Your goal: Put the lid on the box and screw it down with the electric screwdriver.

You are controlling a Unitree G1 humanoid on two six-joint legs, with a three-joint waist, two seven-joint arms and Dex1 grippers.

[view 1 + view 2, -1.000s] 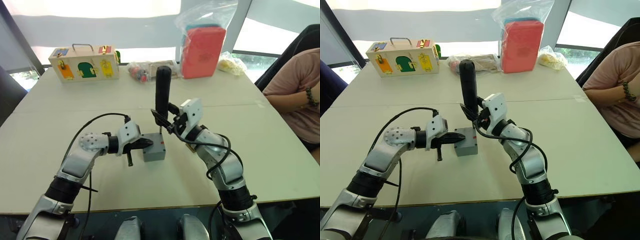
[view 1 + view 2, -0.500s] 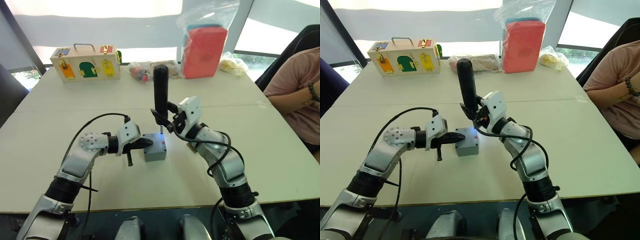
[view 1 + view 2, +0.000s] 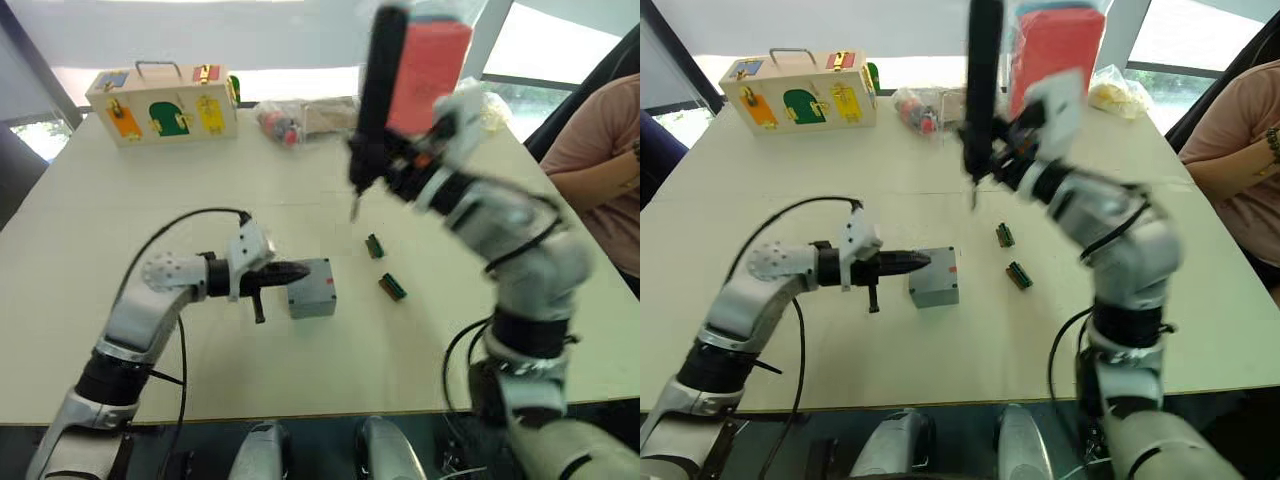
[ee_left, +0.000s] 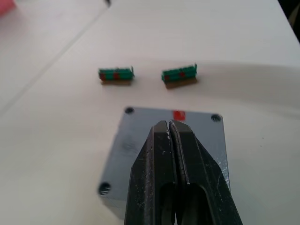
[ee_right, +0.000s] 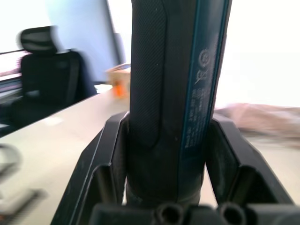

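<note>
Lifted clear of the box since a second ago, the electric screwdriver now rides high over the far half of the tabletop, clamped upright in the right gripper, bit pointing down. The lid sits on the box, mid-table towards the near edge. The left gripper, fingers pressed together, hovers just above the lid's left part. Two green connector strips lie just right of the box. Returning means bringing the bit down and nearer; the right arm carries it.
</note>
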